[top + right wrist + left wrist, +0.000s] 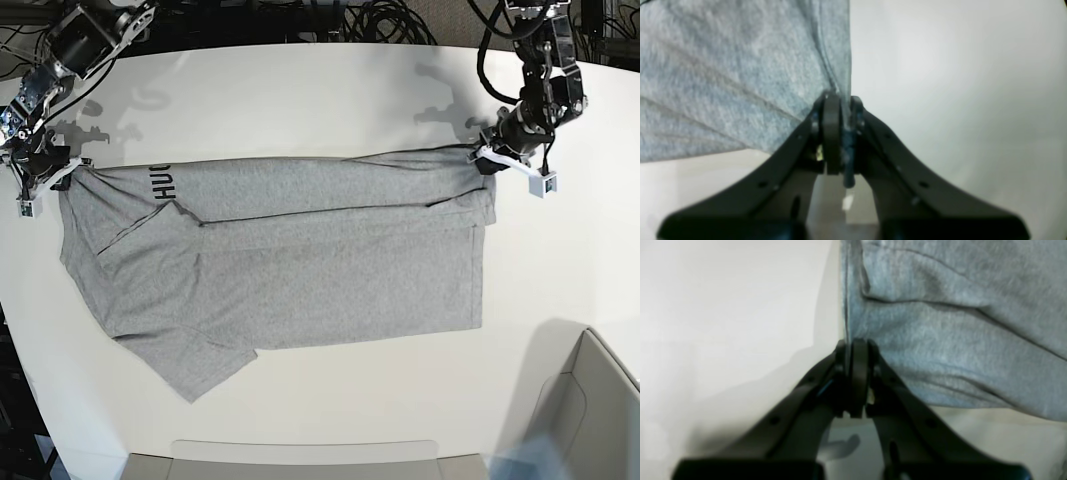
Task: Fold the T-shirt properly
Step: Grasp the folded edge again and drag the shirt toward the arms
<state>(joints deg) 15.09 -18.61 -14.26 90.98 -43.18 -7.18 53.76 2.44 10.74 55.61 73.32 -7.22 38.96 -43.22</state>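
The grey T-shirt (290, 270) lies spread on the white table (330, 100). The left claw (853, 350) and right claw (838, 100) each pinch its far edge at opposite ends, probably to carry that edge over for a lengthwise fold.

The T-shirt (300, 260) is a soft knitted cloth, heather grey, with a matt and slightly fuzzy surface. The table (320, 100) looks smooth and white, with a faint sheen. The left gripper (851, 350) and the right gripper (838, 100) look like black matt plastic.
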